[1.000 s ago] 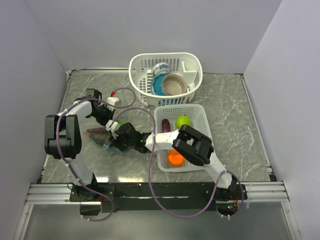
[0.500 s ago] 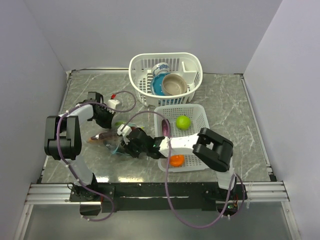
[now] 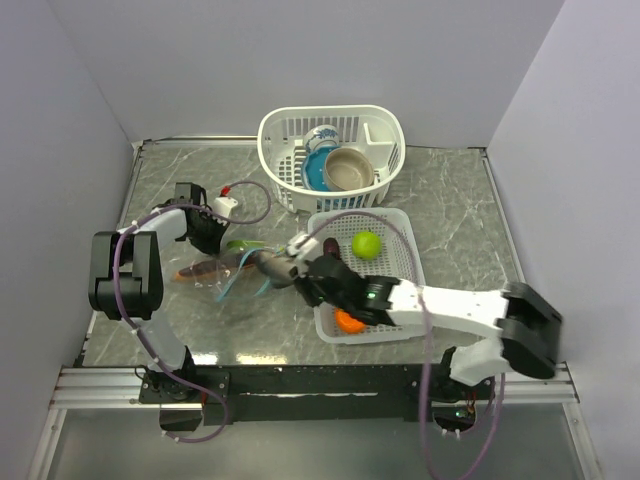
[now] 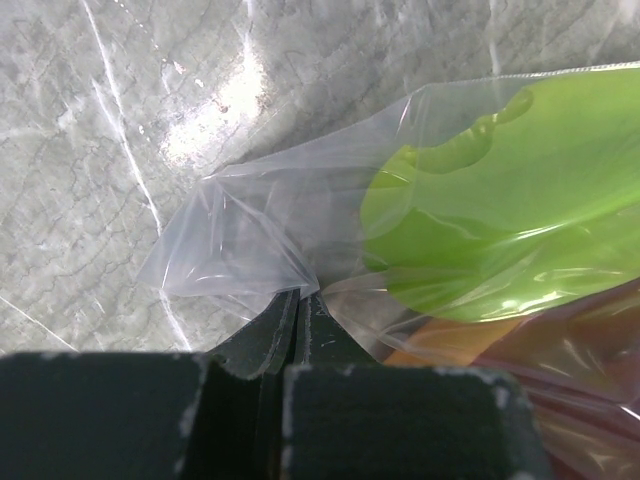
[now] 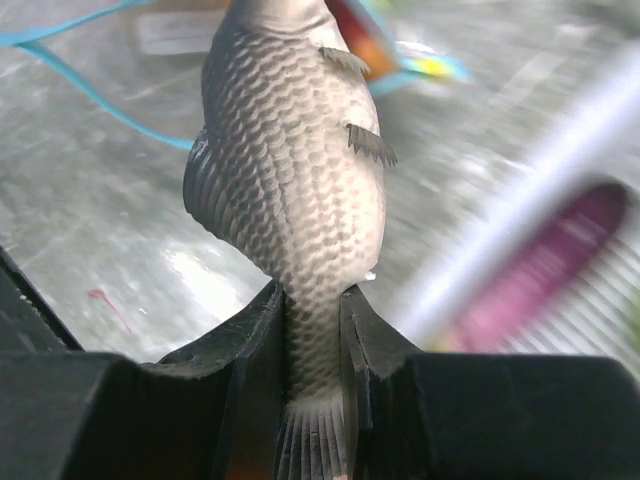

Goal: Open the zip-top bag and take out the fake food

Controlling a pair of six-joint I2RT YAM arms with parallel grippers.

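Fake fish (image 5: 290, 190), tail in right tool (image 5: 312, 300)

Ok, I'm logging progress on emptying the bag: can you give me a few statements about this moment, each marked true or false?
1. The right gripper holds a grey scaly toy fish by its tail end. True.
2. The left gripper is open. False: it is shut on a corner of the zip-top bag.
3. The green round fruit lies in the flat white basket. True.
4. The bag is empty. False: a green piece shows inside it.
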